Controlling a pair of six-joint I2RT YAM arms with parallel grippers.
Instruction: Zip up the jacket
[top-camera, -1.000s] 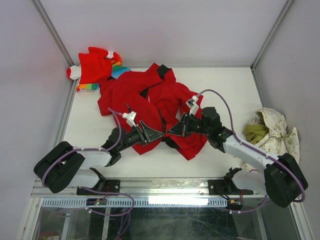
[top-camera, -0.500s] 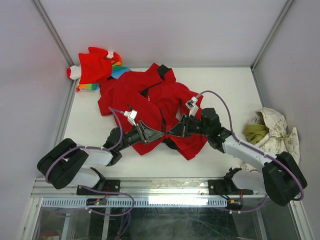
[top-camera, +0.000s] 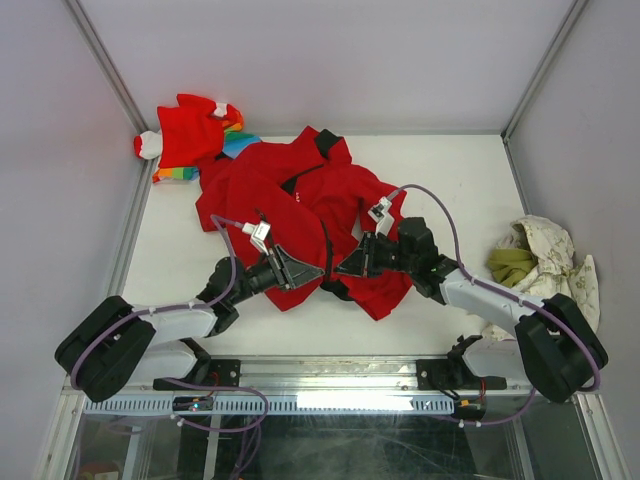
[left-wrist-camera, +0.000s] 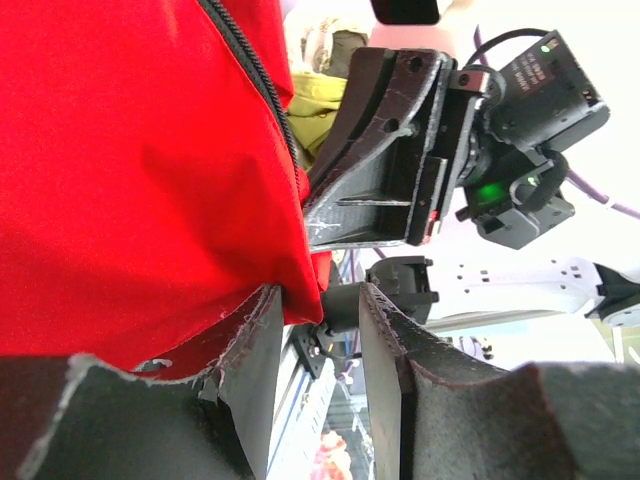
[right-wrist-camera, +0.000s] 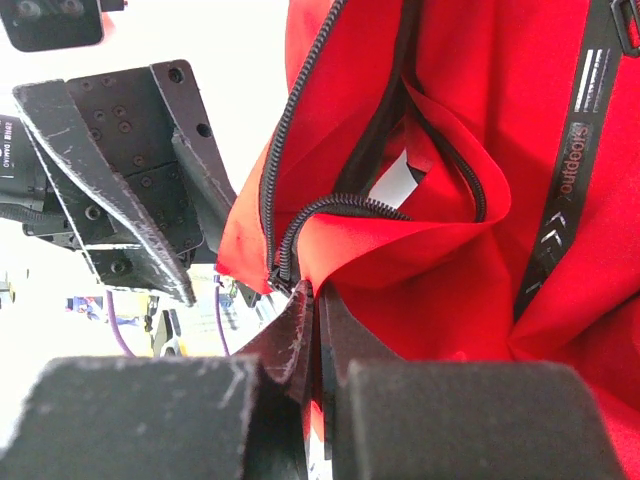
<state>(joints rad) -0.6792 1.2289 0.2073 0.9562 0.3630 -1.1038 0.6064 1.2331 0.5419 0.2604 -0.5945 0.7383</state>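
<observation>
The bright red jacket (top-camera: 290, 195) lies crumpled in the middle of the white table, its dark zipper (top-camera: 325, 240) running toward the near hem. My right gripper (top-camera: 347, 265) is at that hem. In the right wrist view it (right-wrist-camera: 315, 300) is shut on a fold of red jacket (right-wrist-camera: 440, 250) just below the zipper's lower end (right-wrist-camera: 285, 265). My left gripper (top-camera: 312, 272) faces it from the left. In the left wrist view it (left-wrist-camera: 315, 330) is open, and the jacket's hem (left-wrist-camera: 150, 200) rests against one finger (left-wrist-camera: 250, 350), with a corner hanging into the gap.
A smaller red garment with rainbow stripes and white cuffs (top-camera: 195, 130) lies at the back left, touching the jacket. A cream and olive-green cloth (top-camera: 540, 262) is bunched at the right wall. Enclosure walls stand on three sides, and a metal rail (top-camera: 330, 375) runs along the near edge.
Both grippers stay facing each other at the jacket's near hem. The left arm's rear links have swung a little left and down, and the right arm's elbow has shifted slightly left and up.
</observation>
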